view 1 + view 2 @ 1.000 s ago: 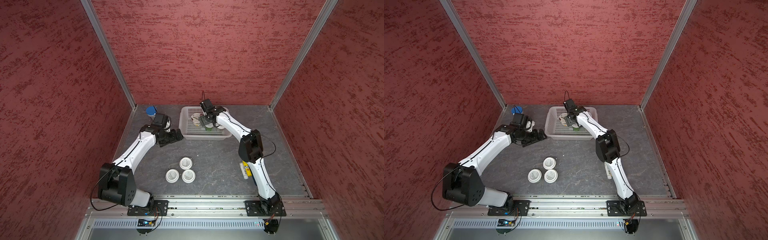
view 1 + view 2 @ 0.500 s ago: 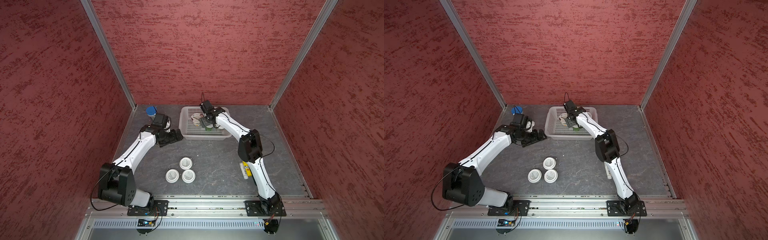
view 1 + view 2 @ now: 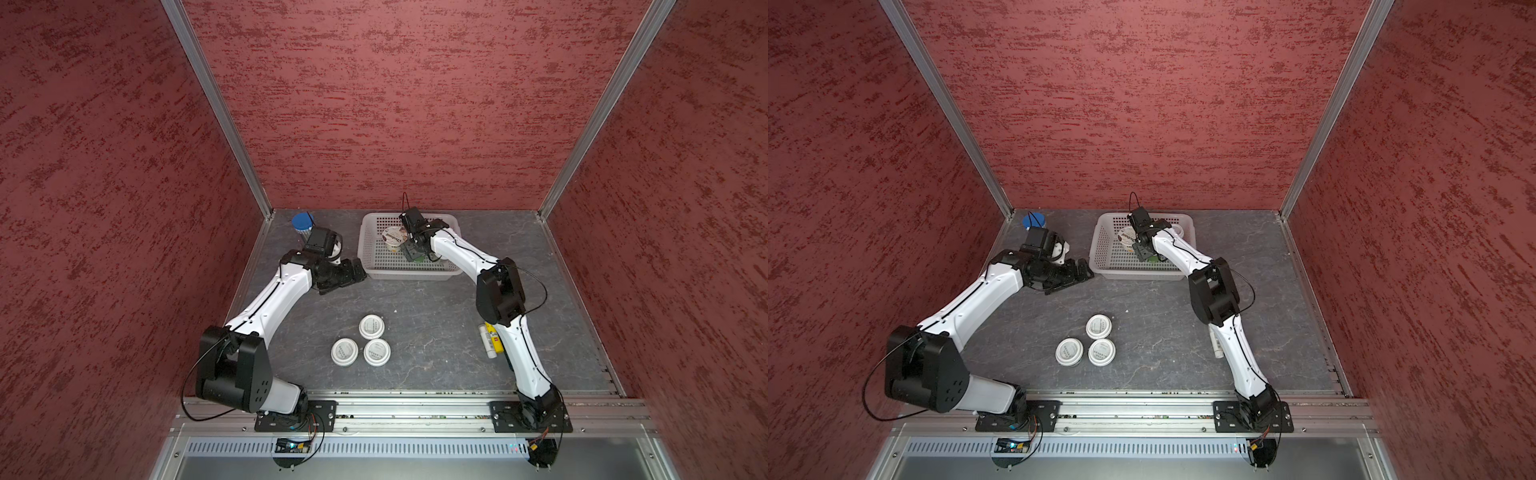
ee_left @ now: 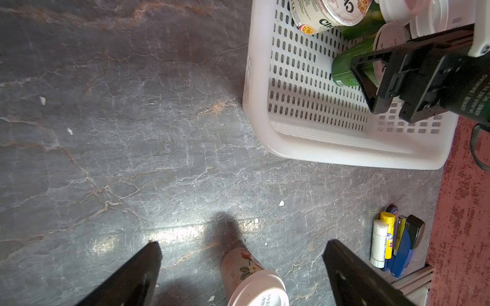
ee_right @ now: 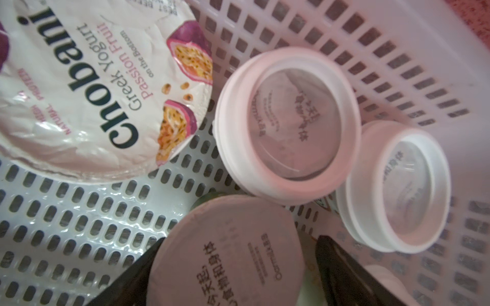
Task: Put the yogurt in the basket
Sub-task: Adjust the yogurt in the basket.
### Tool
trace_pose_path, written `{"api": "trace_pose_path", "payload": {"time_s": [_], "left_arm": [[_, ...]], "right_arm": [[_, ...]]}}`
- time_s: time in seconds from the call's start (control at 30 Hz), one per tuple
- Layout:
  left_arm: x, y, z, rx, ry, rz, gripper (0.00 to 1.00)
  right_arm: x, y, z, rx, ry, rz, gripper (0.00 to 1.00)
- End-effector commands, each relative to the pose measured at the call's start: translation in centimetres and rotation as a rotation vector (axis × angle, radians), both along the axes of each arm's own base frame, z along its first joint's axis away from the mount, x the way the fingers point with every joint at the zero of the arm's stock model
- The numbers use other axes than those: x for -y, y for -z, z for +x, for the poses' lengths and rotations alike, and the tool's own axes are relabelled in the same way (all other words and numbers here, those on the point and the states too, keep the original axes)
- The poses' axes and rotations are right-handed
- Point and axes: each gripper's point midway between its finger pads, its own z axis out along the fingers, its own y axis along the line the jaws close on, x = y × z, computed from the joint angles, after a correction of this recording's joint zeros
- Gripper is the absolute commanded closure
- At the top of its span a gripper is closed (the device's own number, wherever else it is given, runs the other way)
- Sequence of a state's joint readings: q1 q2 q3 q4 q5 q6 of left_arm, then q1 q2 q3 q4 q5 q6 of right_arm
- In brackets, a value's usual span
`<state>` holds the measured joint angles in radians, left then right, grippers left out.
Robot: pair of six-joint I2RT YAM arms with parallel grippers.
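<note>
- The table (image 3: 415,299) is dark grey like stone, with thin pale cracks.
- The basket (image 3: 409,275) sits at the far side.
- Near the front, a white-lid cup (image 3: 371,327), a second white-lid cup (image 3: 344,352) and a third white-lid cup (image 3: 377,352) stand close together.
- One of them is a flower cup (image 4: 249,275).
- A blue-cap tube (image 3: 302,221) stands in the far corner.
- A white glue stick (image 4: 378,243), a yellow glue stick (image 4: 387,235) and a blue stapler (image 4: 403,251) lie side by side.

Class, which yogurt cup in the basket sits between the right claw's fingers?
The green-sided cup with the flat, rimless lid. The Chobani cup and the two raised-rim cups lie beyond the fingertips.
</note>
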<state>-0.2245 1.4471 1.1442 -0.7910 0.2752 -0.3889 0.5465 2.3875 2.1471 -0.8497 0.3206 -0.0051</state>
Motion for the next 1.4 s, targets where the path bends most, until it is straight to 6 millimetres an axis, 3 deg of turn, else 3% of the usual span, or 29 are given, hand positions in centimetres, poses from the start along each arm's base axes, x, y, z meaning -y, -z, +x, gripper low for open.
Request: {"api": "trace_pose_path", "payload": {"time_s": [0.0, 0.23, 0.57, 0.83, 1.13, 1.37], "left_arm": [[0.0, -0.3, 0.0, 0.023, -0.005, 0.004, 0.0], [0.0, -0.3, 0.0, 0.025, -0.004, 0.006, 0.0], [0.1, -0.4, 0.0, 0.028, -0.004, 0.006, 0.0], [-0.1, -0.5, -0.2, 0.032, -0.006, 0.013, 0.0], [-0.1, -0.7, -0.2, 0.037, -0.004, 0.012, 0.0], [-0.2, -0.8, -0.3, 0.039, -0.006, 0.014, 0.0]], "right_arm": [[0.5, -3.4, 0.5, 0.076, 0.013, 0.011, 0.11], [0.2, -4.1, 0.4, 0.085, 0.002, 0.036, 0.11], [-1.9, -4.9, 0.4, 0.095, -0.027, 0.111, 0.06], [-1.6, -4.0, 1.7, 0.113, 0.013, 0.087, 0.08], [-0.6, -2.4, 1.5, 0.077, 0.021, 0.051, 0.08], [-0.1, -2.3, 1.3, 0.076, 0.027, 0.032, 0.08]]}}
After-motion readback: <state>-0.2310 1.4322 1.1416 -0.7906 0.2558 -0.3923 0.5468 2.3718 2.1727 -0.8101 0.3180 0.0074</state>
